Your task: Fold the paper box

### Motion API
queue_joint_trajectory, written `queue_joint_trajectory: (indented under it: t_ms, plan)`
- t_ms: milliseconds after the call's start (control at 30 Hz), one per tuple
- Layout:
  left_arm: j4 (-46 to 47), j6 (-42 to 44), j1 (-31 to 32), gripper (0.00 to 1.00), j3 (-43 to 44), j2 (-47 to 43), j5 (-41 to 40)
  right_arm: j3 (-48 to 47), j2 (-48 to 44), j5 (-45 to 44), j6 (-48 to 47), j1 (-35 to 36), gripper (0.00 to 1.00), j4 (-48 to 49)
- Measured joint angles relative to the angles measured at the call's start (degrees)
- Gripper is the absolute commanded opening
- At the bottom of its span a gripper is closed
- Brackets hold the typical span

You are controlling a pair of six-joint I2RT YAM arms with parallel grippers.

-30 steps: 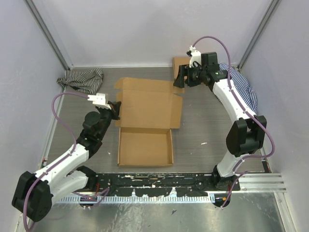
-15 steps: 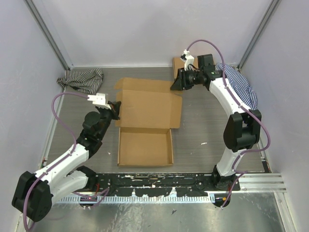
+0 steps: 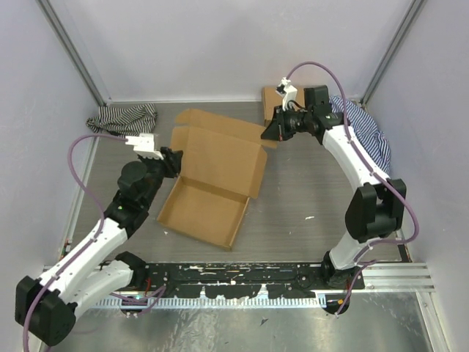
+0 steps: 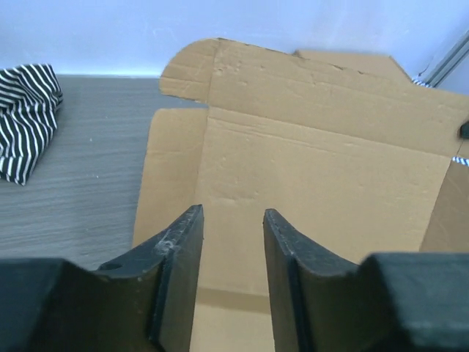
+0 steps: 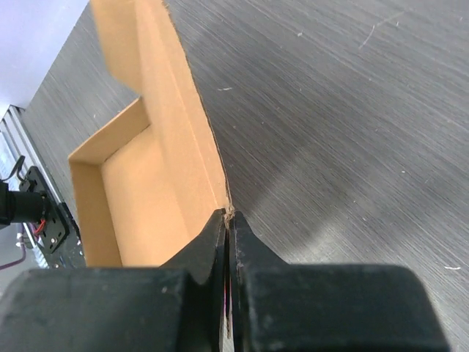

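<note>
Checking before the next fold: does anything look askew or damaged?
The paper box lies skewed, its tray angled to the near edge of the table, not square. The right gripper is shut on its far right corner. No tears visible.

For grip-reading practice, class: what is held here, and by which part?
The right gripper pinches the paper box by its lid's far right corner edge. The left gripper is open, holding nothing.

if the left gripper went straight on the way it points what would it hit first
Probably the paper box: the left gripper points at its inner panel just ahead, though the gap is hard to judge.
</note>
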State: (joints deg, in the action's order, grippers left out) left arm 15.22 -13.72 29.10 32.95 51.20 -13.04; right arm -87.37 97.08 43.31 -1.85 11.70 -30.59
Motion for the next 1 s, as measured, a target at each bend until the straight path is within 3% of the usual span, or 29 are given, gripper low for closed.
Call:
queue_joint_trajectory:
  t_ms: [233, 467, 733, 1000]
  plan:
    - [-14.5, 0.3, 0.0, 0.56, 10.1, -6.0, 1.0, 1.7, -10.1, -1.6, -3.9, 4.3, 0.01, 1.9]
    - [-27.1, 2.5, 0.0, 0.6, 22.8, -5.6, 3.3, 2.0, -16.9, 1.5, -13.4, 9.4, 0.01, 2.1]
    - [-36.7, 5.9, 0.0, 0.75, 30.8, -4.2, 6.2, -0.4, -14.3, 5.6, -30.3, 9.2, 0.04, -8.7]
    - [-41.2, 9.4, 0.0, 0.77, 35.8, -0.9, 9.3, 1.1, -12.8, 10.8, -49.9, 9.2, 0.05, -18.2]
